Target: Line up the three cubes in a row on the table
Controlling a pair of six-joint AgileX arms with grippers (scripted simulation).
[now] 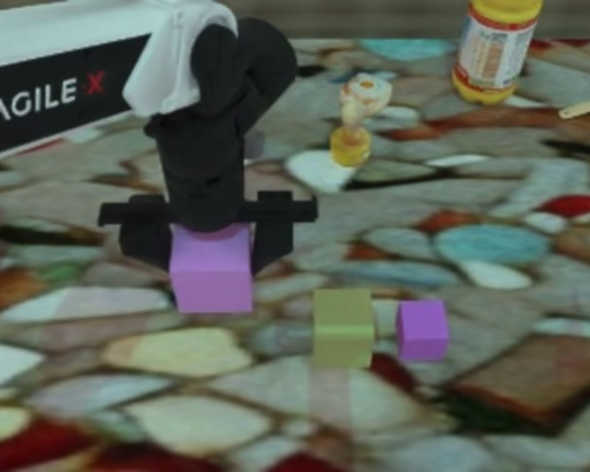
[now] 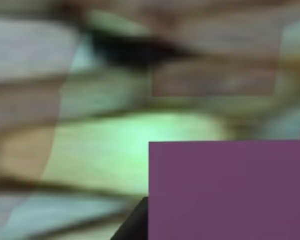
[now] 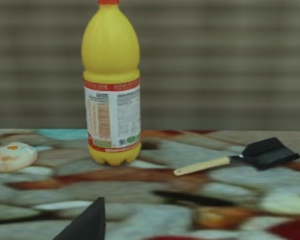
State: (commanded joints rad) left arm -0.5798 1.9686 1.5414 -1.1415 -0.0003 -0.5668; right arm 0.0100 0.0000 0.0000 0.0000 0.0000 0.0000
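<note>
My left pincer (image 1: 209, 246) straddles the large light-purple cube (image 1: 212, 267), one finger on each side of it, and as far as I can judge from above the fingers are pressed against it; the left wrist view shows the cube's flat face filling the corner nearest the camera, with a dark fingertip beside it. I cannot tell whether the cube rests on the bench (image 1: 98, 393) or hangs just off it.

The olive-green cube (image 1: 343, 327) sits off to the pincer's right and nearer the front edge, and the small deeper-purple cube (image 1: 422, 329) lies just beyond it, the two close together but apart.

The risk I see: if I let go here, the big cube ends up behind the line the other two make, so the row will be crooked. Sliding it toward them too far could knock the green cube and shove it into the small one. A shallow hold could also let the block twist.

A cube has no long axis; the held one's faces look square to the bench edges, roughly matching the other two.

My right pincer is out of the top view; its own camera shows only a dark tip, a yellow bottle (image 3: 111, 85), a small black shovel (image 3: 240, 157) and a pale round item with an orange centre.
</note>
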